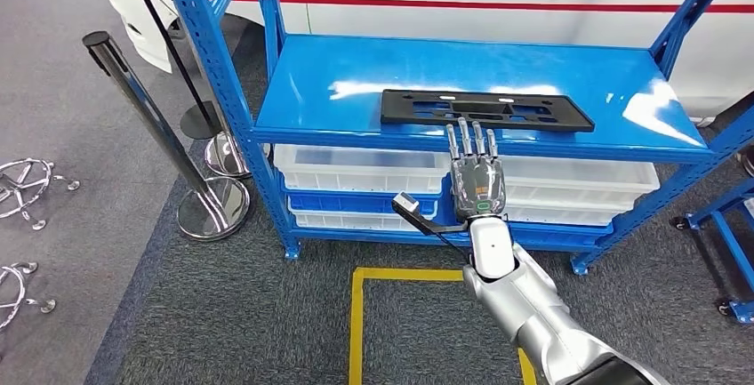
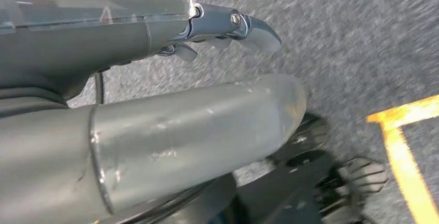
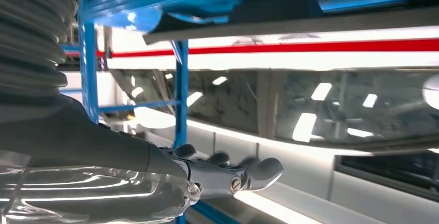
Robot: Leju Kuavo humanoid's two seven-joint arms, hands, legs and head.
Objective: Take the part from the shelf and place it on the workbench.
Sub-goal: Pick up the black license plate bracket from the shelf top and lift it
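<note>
Right robot hand (image 1: 477,174), fingers spread, seemingly just short of long flat black part (image 1: 485,109).

Blue metal shelf (image 1: 356,83), glossy top deck: one long flat black part (image 1: 485,109) lying lengthwise near the front edge. Lower tier: clear plastic bins (image 1: 356,170) side by side. Shelf stands on grey carpet floor (image 1: 267,314) marked with yellow tape (image 1: 357,323).

Silver right arm (image 1: 542,323), smooth rounded shell, white wrist section with a rigid black bracket sticking out at nine o'clock. The right hand (image 1: 477,172) has a dark palm plate, green ring mark and metallic grey fingers (image 1: 471,139). The left hand (image 2: 155,131) shows a scuffed grey thumb and a screw-headed finger link.
</note>
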